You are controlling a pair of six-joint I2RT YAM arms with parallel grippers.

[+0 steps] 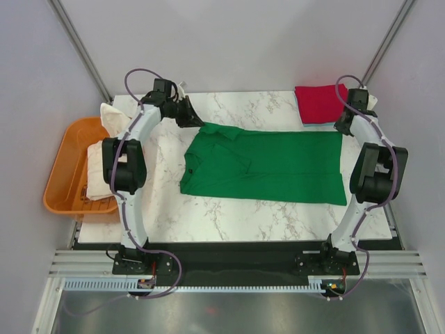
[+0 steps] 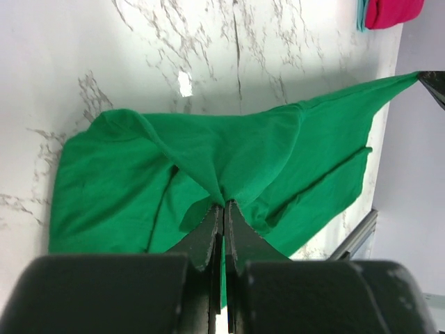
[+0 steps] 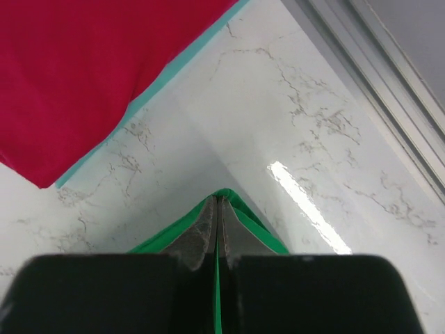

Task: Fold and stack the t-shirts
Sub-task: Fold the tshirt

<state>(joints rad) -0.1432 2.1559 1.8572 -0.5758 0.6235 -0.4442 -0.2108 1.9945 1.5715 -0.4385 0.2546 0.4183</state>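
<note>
Left wrist view: left pincer [image 2: 222, 206] pressed together on a pinch of the green t-shirt [image 2: 208, 156]. Cloth passes between the fingers and tents up off the table [image 2: 83, 49]. One taut edge runs from that pinch away to the shirt's other far corner.

Right wrist view: right pincer [image 3: 217, 200] likewise clamped, with a thin green fold showing between the fingers and to either side. Just beyond it lies the red t-shirt [image 3: 90, 69], folded, with a pale blue t-shirt [image 3: 174, 69] peeking out along its edge from underneath.

Top view: the green shirt is spread mid-table, its long axis running left to right, parallel to the far edge. The left arm has the far-left corner at the sleeve end. The right arm has the far-right corner at the hem end. Both grips therefore sit on the far long edge, one arm per end. The whole body of the shirt lies from the pincers toward the near edge, toward the arm bases. The red-on-blue stack sits at the far-right corner of the table, close to the right grip; it does not touch the green cloth. A white t-shirt [image 1: 97, 177] lies in the orange tub [image 1: 52, 181] off the left edge.

My read: a lengthwise fold comes next, with the far edge carried over toward the near edge. Both arms need to travel together, square to the long axis, or the fold line will skew.
</note>
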